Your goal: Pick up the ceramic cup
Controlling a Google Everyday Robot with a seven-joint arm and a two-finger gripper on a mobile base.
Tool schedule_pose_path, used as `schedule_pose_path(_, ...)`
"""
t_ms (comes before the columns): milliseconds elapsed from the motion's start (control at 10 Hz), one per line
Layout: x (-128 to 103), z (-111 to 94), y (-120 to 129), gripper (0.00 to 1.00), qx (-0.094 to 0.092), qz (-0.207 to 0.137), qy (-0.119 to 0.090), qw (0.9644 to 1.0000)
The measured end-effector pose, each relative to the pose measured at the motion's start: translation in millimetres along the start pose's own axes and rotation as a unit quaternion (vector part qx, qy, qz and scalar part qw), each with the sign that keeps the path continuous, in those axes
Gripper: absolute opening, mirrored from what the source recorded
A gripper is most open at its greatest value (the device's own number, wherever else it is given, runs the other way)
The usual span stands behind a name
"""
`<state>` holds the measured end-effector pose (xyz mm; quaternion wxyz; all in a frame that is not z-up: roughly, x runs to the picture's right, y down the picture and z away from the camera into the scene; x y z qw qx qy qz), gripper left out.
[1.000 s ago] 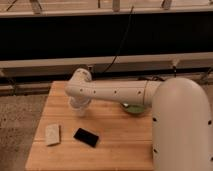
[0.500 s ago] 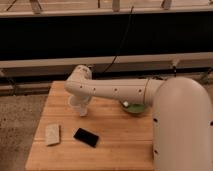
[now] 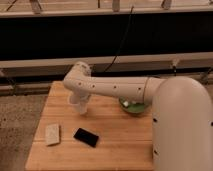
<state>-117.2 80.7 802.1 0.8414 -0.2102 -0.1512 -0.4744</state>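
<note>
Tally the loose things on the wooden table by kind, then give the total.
Cups: 1, the whitish ceramic cup, with the claw right at it below the arm's wrist.
Bowls: 1, the green bowl.
Flat black slabs: 1, the black phone-like object.
Pale blocks: 1, the beige sponge-like block.
Total: 4.

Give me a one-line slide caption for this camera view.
Gripper at the ceramic cup on a wooden table, green bowl behind the arm.
</note>
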Motion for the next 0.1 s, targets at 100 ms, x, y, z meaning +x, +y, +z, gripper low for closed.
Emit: schedule_pose_path(100,2.3,-2.2,-0.3,0.01,0.0,-0.001,0.001,1.0)
